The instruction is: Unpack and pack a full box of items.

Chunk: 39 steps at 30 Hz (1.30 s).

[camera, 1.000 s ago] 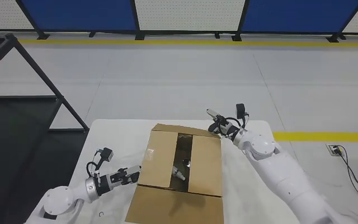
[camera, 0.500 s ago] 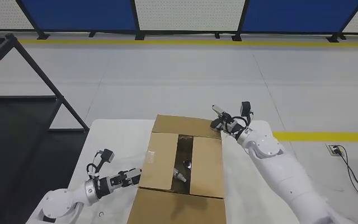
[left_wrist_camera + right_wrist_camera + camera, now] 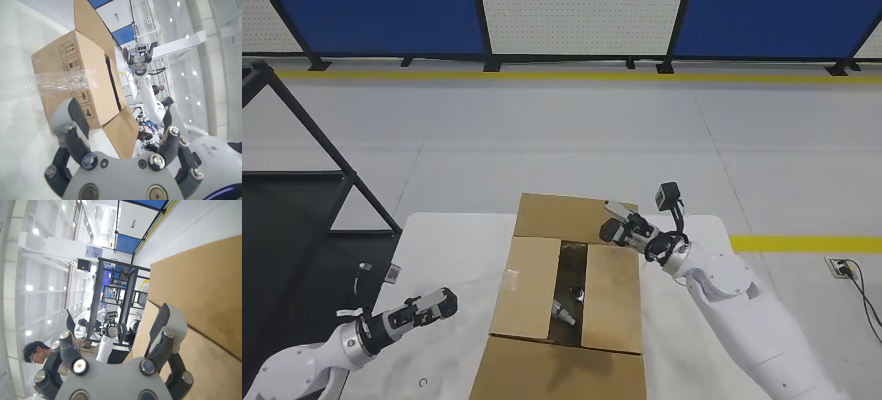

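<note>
A brown cardboard box (image 3: 525, 285) stands on the middle of the white table (image 3: 447, 250). Its two long flaps lie nearly flat with a dark gap between them, where small items (image 3: 564, 310) show. The far flap (image 3: 575, 214) and the near flap (image 3: 557, 375) are folded outward. My right gripper (image 3: 615, 226) hovers open over the box's far right corner; in its wrist view the right gripper (image 3: 116, 319) has one finger (image 3: 160, 317) above the cardboard (image 3: 198, 281). My left gripper (image 3: 434, 304) is open, apart from the box's left side. The left gripper (image 3: 124, 117) faces the box wall (image 3: 79, 62), which carries a loose clear tape strip (image 3: 64, 81).
A black metal frame (image 3: 302, 130) stands off the table's left side. Bare table lies left of the box and along its right side (image 3: 662, 320). Blue and white partition panels (image 3: 582, 25) close off the floor beyond.
The left gripper has pulled back leftward from the box's side. The right gripper has moved from beyond the far right corner to above it. The box has straightened and its far flap has folded outward.
</note>
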Tool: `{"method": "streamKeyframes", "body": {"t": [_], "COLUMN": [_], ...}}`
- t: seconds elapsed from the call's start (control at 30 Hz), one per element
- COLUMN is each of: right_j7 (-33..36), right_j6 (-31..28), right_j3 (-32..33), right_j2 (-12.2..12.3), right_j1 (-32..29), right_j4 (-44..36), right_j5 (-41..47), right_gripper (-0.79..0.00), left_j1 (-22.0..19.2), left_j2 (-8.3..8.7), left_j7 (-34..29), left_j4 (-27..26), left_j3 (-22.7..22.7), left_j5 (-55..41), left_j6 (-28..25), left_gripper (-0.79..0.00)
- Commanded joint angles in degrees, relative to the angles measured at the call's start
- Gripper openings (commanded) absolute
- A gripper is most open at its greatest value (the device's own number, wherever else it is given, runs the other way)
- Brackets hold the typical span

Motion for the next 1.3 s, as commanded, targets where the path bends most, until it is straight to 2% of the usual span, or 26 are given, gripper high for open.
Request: {"method": "streamKeyframes", "body": {"t": [0.0,0.37,0.43,0.6,0.87,1.13,1.27], "right_j7": [-0.04,0.23,0.92,5.27,11.2,10.89,11.58], "right_j6": [-0.03,-0.21,0.03,3.58,10.02,10.12,12.35], "right_j3": [0.09,-0.08,-0.46,-3.62,-10.07,-10.32,-11.77], "right_j2": [0.03,-0.03,-0.16,-1.05,-3.26,-3.3,-3.86], "right_j1": [-0.02,-0.47,-1.38,-0.32,4.1,3.74,3.82], "right_j4": [-0.16,-0.95,-2.34,-3.35,0.14,-0.32,-1.44], "right_j5": [-0.01,0.23,0.13,-1.63,-4.75,-5.2,-6.92], "right_gripper": [0.0,0.0,0.0,0.0,0.0,0.0,0.0], "left_j1": [-0.04,-0.04,0.54,2.91,8.54,8.54,8.99], "left_j2": [-0.01,-0.01,-0.06,0.19,0.77,0.77,0.64], "left_j7": [0.1,0.1,1.72,4.03,6.75,6.75,8.16], "left_j4": [0.04,0.04,-0.52,-0.41,-1.41,-1.41,-2.98], "left_j3": [0.07,0.07,-0.08,-3.43,-10.61,-10.61,-10.2], "left_j5": [0.09,0.09,0.07,-1.25,-1.99,-1.99,-1.98], "left_j6": [0.0,0.0,0.48,-0.07,-0.48,-0.48,0.41], "left_gripper": [0.0,0.0,0.0,0.0,0.0,0.0,0.0]}}
